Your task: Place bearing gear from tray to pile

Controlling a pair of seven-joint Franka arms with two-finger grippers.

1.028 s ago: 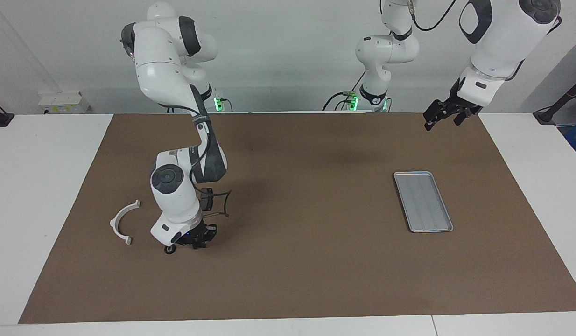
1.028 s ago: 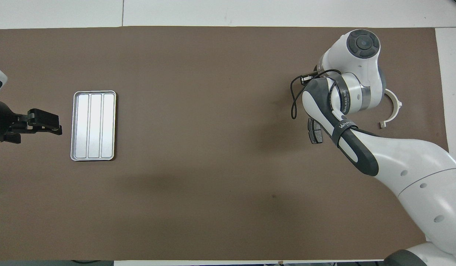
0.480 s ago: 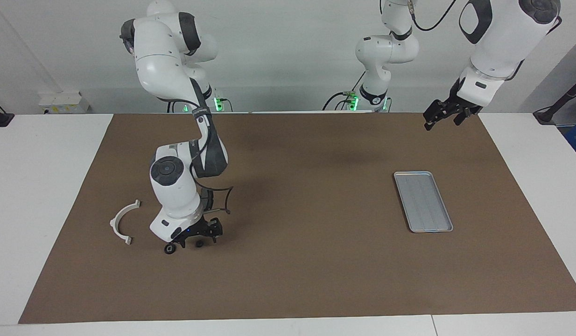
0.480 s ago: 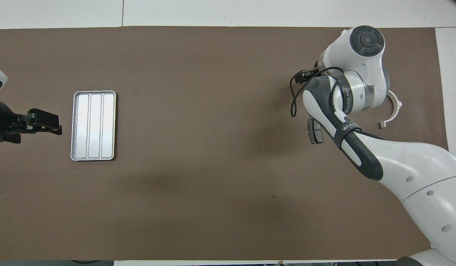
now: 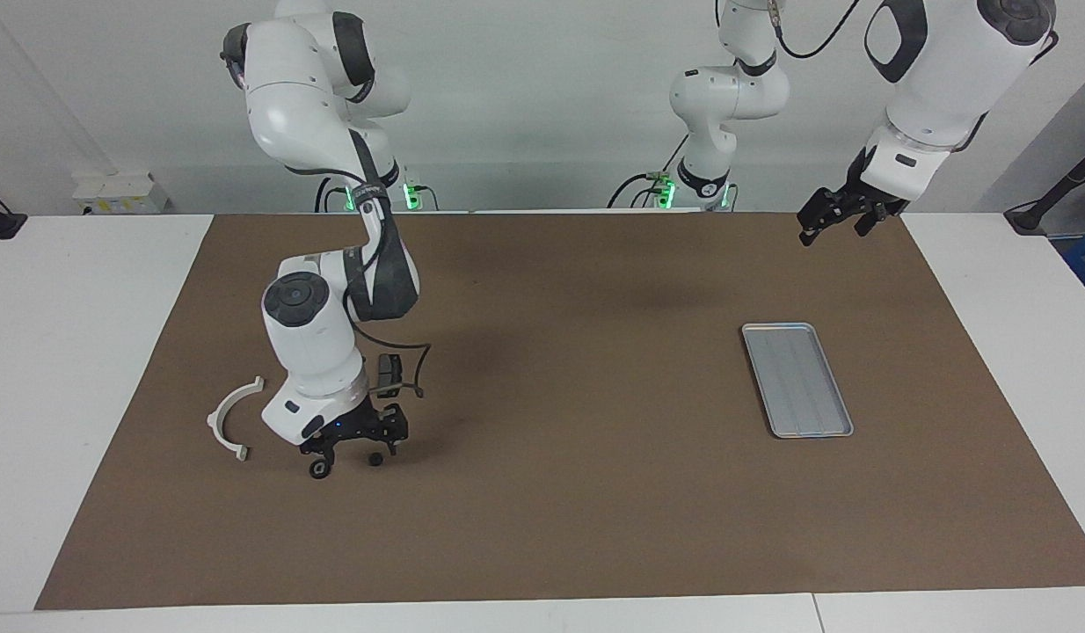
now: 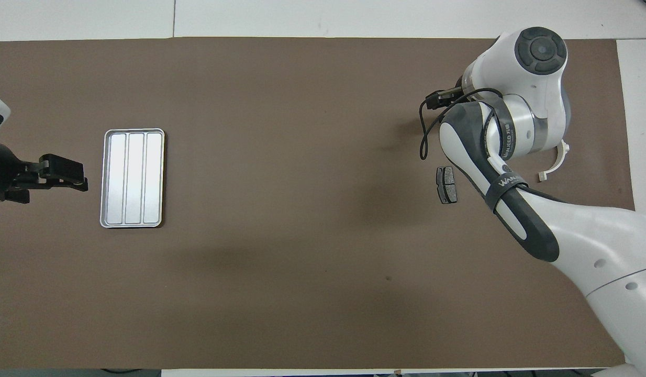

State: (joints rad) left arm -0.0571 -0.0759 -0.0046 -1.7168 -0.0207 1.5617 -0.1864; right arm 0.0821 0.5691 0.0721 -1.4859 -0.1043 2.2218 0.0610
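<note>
Brown matting [image 5: 560,492] covers most of the white worktop [image 5: 85,352], and on it we count one silver-grey tray [image 5: 797,379] with nothing in it, toward the left arm's end. Two arms show: the left arm waits with its left gripper [image 5: 837,214] raised over the middle of the mat's edge near its own base, fingers spread with nothing between them. The right gripper [image 5: 356,444] hangs low over the pile, its fingers parted and holding nothing. In the pile we count one white half-ring [image 5: 230,418], partly covered by the arm in the overhead view, and one dark brake-pad piece [image 6: 446,184], crossed by the cable beside the wrist in the facing view. Just beneath the right gripper lie two small dark round parts, the bearing gear [image 5: 320,469] and a second one [image 5: 376,459], too small for us to make out in detail.
</note>
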